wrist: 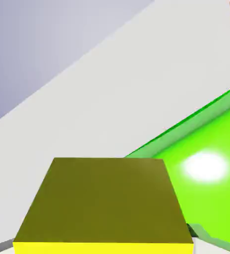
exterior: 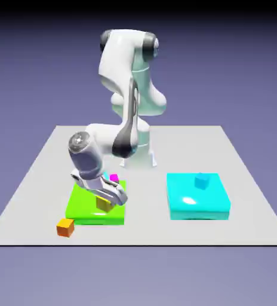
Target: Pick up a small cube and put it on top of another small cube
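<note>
In the exterior view, the green pad (exterior: pixel 79 208) lay beneath my gripper (exterior: pixel 110 198), with an orange cube (exterior: pixel 65 228) near its seven-o'clock corner and a magenta-topped cube (exterior: pixel 114 178) toward one o'clock. A cyan pad (exterior: pixel 198 200) lay at three o'clock, bearing a cyan cube (exterior: pixel 202 180). I had the gripper closed on the small yellow cube (wrist: pixel 102 203), olive-shaded on its large face, over the green pad. Equal-sided, it showed no long axis.
</note>
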